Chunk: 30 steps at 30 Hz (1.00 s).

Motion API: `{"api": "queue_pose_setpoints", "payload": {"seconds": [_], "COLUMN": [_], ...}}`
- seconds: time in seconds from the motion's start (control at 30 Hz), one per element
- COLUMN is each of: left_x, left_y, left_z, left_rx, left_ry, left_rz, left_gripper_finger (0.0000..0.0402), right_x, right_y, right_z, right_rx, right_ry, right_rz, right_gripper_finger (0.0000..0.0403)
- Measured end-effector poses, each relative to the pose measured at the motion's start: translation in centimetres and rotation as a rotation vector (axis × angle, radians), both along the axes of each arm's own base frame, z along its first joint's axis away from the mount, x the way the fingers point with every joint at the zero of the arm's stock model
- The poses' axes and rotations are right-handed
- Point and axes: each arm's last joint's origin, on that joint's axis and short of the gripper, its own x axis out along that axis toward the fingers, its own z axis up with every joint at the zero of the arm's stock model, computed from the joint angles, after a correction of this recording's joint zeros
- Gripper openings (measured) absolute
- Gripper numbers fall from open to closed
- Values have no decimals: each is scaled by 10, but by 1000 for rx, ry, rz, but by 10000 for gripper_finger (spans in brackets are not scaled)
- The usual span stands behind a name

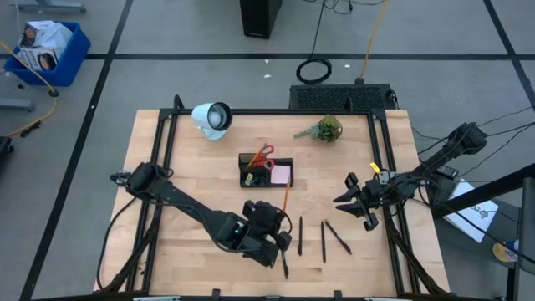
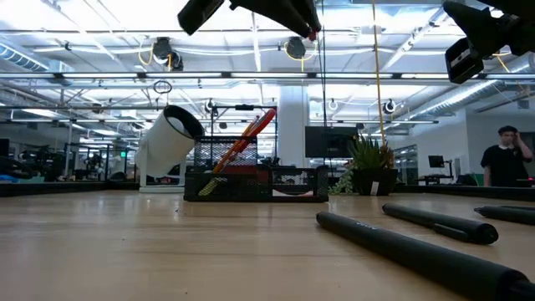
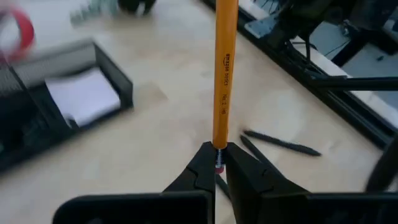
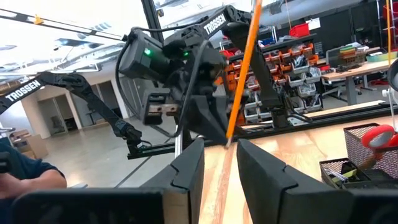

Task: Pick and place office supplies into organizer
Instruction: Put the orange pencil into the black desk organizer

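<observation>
Two arms share our table. On the left side, our left gripper (image 1: 281,211) has its fingers clamped on the eraser end of an orange pencil (image 1: 285,196), held clear of the wood and pointing toward the organizer (image 1: 266,171), likely so the tip can drop into a compartment. Four black pens (image 1: 323,237) lie loose beside it. Further right, our right gripper (image 1: 358,203) waits, fingers apart and empty, near the table's edge.

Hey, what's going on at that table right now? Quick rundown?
Left claw shut on orange pencil, lifted near organizer. Right claw waiting open at table's right side. Four black pens on the table. Nothing blocking.
</observation>
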Motion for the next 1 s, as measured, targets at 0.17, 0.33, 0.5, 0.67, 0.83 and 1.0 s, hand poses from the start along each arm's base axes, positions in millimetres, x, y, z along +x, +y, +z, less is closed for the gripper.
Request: {"api": "queue_pose_setpoints", "payload": {"seconds": [0.17,0.33,0.5,0.67,0.83,1.0], "left_x": [-2,-3,-2,-2,-11,-20], "left_y": [0,1,1,3,-3,-11], "left_z": [12,19,19,19,16,10], "left_rx": [133,245,275,362,423,472], "left_ry": [40,87,94,147,189,192], "left_rz": [-105,-197,-211,-249,-220,-198], "left_gripper_finger": [21,21,21,21,21,21], "right_x": [0,0,0,0,0,0], "right_y": [0,0,0,0,0,0], "right_z": [0,0,0,0,0,0], "right_rx": [1,0,0,0,0,0], "right_ry": [0,0,0,0,0,0], "right_rz": [0,0,0,0,0,0], "right_gripper_finger": [89,89,89,89,89,89]}}
